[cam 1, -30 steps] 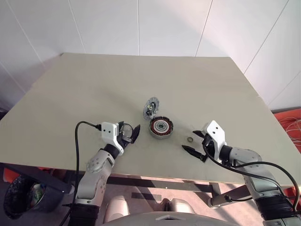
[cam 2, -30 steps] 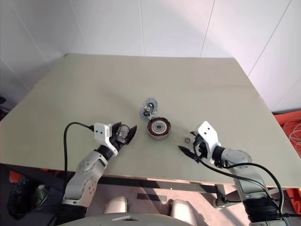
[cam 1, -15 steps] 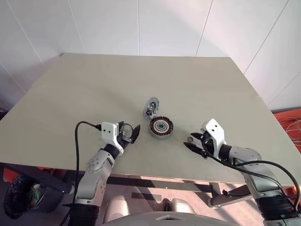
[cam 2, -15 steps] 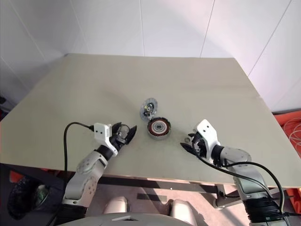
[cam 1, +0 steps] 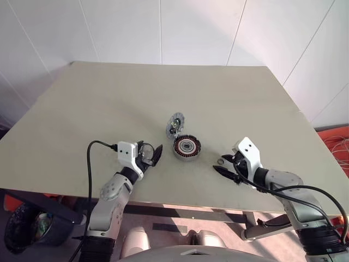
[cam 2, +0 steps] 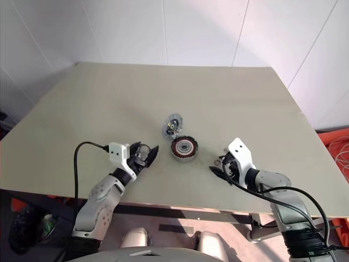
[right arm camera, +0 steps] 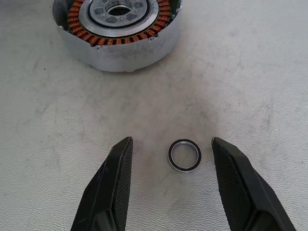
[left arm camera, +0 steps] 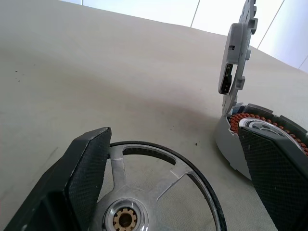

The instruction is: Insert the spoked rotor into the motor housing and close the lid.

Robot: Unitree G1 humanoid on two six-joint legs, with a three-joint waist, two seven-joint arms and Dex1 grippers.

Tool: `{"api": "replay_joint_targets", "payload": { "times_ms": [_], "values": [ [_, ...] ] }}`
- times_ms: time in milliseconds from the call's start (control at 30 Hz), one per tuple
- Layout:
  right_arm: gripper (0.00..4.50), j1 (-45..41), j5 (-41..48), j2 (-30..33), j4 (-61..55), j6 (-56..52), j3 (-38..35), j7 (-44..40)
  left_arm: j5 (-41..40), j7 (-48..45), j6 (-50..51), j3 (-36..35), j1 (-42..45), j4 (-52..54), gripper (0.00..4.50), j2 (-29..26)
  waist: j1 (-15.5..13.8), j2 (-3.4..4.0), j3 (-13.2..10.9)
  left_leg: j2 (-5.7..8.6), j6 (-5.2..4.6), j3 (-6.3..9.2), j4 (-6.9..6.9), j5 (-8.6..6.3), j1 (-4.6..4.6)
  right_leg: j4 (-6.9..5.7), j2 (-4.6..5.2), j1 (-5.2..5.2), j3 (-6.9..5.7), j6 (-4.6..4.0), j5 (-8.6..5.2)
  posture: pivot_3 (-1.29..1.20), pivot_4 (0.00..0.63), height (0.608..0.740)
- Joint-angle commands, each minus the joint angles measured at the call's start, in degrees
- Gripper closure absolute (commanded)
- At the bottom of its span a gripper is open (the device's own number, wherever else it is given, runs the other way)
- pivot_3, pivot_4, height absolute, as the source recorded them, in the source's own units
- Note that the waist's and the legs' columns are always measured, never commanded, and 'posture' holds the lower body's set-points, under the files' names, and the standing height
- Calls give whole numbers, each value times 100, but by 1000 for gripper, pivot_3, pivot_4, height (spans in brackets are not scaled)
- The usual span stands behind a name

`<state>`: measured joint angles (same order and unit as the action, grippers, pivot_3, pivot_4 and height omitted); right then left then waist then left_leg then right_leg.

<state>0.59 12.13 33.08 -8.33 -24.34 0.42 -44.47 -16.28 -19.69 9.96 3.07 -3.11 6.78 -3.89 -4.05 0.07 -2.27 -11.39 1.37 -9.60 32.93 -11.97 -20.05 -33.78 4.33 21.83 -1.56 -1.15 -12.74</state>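
Left end effector [cam 1: 152,155] level, low over surface [cam 1: 109,109], fingers spread wide around spoked rotor [left arm camera: 144,192]. Right end effector [right arm camera: 173,180] tipped down, fingers apart, small ring [right arm camera: 184,155] between them, untouched. Motor housing [cam 1: 186,148] mid-surface, between both arms.

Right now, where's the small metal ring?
The small metal ring lies flat on the table, between the right gripper's open fingers, apart from both, just right of the motor housing.
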Motion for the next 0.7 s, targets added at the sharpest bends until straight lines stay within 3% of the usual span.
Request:
{"api": "replay_joint_targets", "payload": {
  "times_ms": [33,167,333,633,700],
  "values": [
    [1594,-19,104,-17,162,172,-181,21,37,1,-41,27,15,120,0,-12,-2,1,0,0,0,0,0,0,0,0,0,-1,0,0,0,0,0,740],
    [1594,72,96,-39,407,403,-169,12,42,12,-45,21,6,133,0,-23,-2,1,1,0,0,0,2,0,2,0,1,-7,0,0,0,0,0,740],
    [3092,95,34,-81,717,718,-129,16,29,3,-48,4,17,138,0,-48,-8,1,1,1,-1,2,4,-1,11,1,1,-24,-1,1,-1,0,0,740],
    [3092,29,-14,-105,1259,1273,-133,-62,16,7,-41,2,29,151,0,-61,-7,0,2,2,-1,6,6,-1,21,3,1,-41,-2,3,-2,0,0,740],
    [3455,-11,-22,-120,1391,1355,-141,-58,16,10,-39,3,27,155,0,-59,-4,-3,3,2,-1,6,7,-1,27,5,1,-49,-2,3,-2,0,0,740]
  ]
}}
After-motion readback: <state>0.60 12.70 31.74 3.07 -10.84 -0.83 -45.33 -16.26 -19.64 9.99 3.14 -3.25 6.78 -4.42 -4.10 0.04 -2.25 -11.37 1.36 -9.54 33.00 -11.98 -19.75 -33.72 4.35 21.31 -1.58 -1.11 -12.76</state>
